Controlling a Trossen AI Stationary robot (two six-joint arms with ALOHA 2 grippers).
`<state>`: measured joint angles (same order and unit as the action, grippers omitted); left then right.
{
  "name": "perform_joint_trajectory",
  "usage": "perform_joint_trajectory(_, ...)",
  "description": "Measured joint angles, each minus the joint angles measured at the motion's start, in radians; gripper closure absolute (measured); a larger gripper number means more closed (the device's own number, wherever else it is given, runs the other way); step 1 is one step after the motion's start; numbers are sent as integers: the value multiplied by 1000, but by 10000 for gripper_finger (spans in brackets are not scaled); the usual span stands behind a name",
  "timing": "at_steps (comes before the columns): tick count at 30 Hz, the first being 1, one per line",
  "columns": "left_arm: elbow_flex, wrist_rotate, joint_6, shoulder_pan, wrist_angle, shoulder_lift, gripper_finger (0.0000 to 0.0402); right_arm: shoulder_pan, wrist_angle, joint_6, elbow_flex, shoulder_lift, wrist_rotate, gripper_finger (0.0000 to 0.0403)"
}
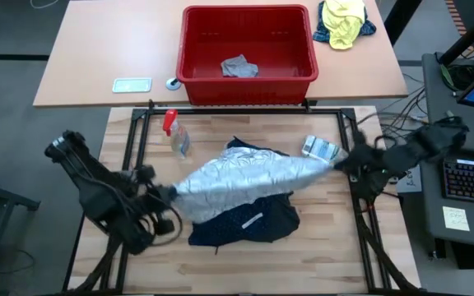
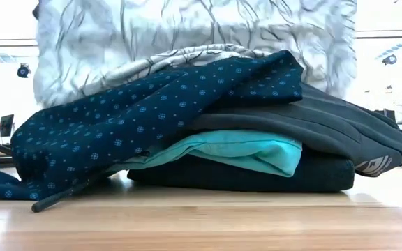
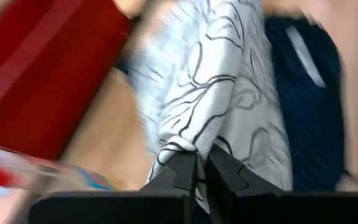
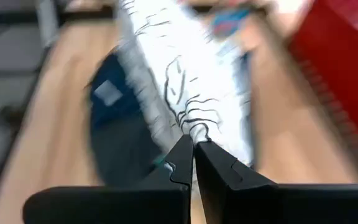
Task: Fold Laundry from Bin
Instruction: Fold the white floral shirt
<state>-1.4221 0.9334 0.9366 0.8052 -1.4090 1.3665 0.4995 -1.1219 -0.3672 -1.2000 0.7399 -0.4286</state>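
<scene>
From above, the wooden worktop [image 1: 319, 255] sits in front of a second table carrying the red bin [image 1: 248, 45], with one grey garment [image 1: 239, 67] left inside. The left end effector [image 1: 171, 194] and right end effector [image 1: 336, 162] each pinch an end of the light grey shirt [image 1: 245, 181], stretching it over the pile. A spray bottle [image 1: 175, 136] and a small packet [image 1: 320, 149] sit close by and could snag.

Low view: navy dotted garment [image 2: 152, 118], turquoise one [image 2: 243, 150] and dark ones are stacked, looking only loosely folded.

Left wrist view: fingers clamped on the shirt. Right wrist: same. I'd say it's mid-task, with this fold and the bin's last piece remaining.
</scene>
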Motion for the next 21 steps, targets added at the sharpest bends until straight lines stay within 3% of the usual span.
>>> perform_joint_trajectory(4,111,-172,-92,10,218,44,401,0,13,-55,79,34,244,394)
perform_joint_trajectory(9,210,-302,-182,9,504,110,401,0,60,-139,186,88,434,394)
perform_joint_trajectory(15,236,-296,-52,8,566,193,397,0,171,-189,286,153,588,394)
perform_joint_trajectory(21,241,-395,141,8,561,204,345,0,173,-259,293,207,597,394)
